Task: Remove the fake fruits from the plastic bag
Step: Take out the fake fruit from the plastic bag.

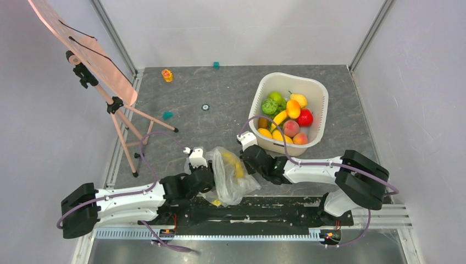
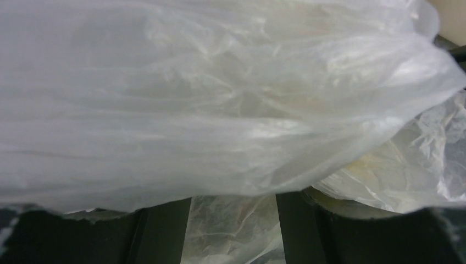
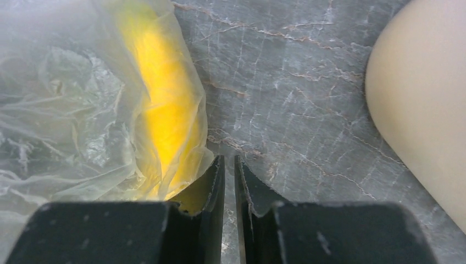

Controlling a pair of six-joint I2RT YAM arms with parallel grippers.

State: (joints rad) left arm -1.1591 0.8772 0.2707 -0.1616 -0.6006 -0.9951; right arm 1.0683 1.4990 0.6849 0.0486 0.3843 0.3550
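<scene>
The plastic bag (image 1: 231, 184) lies crumpled at the near edge between my two grippers. A yellow banana (image 1: 233, 164) shows through it, and also shows in the right wrist view (image 3: 162, 110). My left gripper (image 1: 210, 184) is pressed against the bag's left side. In the left wrist view the bag (image 2: 220, 99) drapes over the gripper (image 2: 233, 220), hiding the fingertips. The jaws stand apart with only thin film between them. My right gripper (image 1: 247, 164) is shut and empty just right of the bag, with its tips (image 3: 229, 162) beside the banana. Several other fake fruits (image 1: 286, 118) fill the white basin (image 1: 321, 91).
The basin stands right of centre, and its wall (image 3: 423, 110) is close to my right gripper. A tripod stand with a pink board (image 1: 110, 102) is at the left. Small toy blocks (image 1: 167, 75) (image 1: 216, 65) (image 1: 167, 115) and a small round piece (image 1: 205, 107) lie further back.
</scene>
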